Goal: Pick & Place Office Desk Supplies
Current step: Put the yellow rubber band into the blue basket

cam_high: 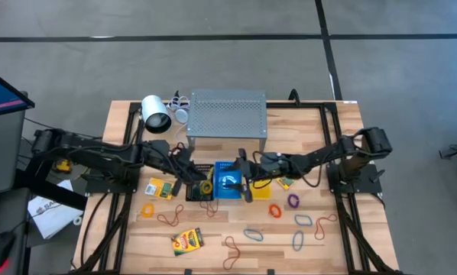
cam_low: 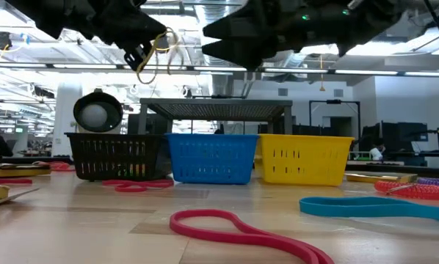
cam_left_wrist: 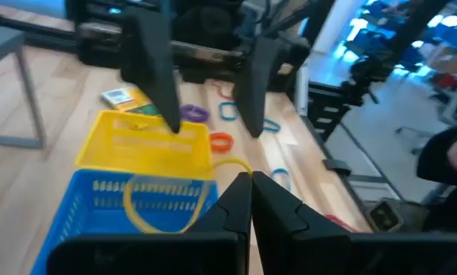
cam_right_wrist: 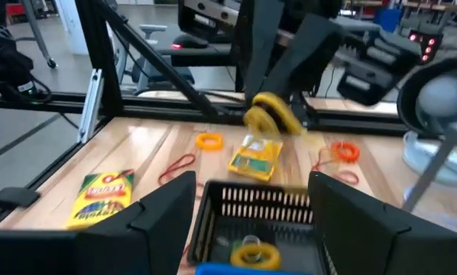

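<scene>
While the left gripper (cam_left_wrist: pixel 250 200) pinches a yellow rubber band (cam_left_wrist: pixel 171 205) above the bins, the loop may snag the right gripper (cam_high: pixel 246 177), spread empty alongside.

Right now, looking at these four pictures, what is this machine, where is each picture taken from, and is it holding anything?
It is a robot with two dark arms at a wooden table, each ending in a two-finger claw. One picture looks straight down, one looks level across the tabletop, and two come from cameras on the arms' wrists.

In the middle stand three small baskets in a row: black, blue and yellow, in front of a grey metal shelf. Rubber bands in several colours and crayon boxes lie scattered on the wood.

The left claw is shut on a yellow band and holds it in the air above the baskets. The right claw is open and empty, hovering over the baskets too.
</scene>
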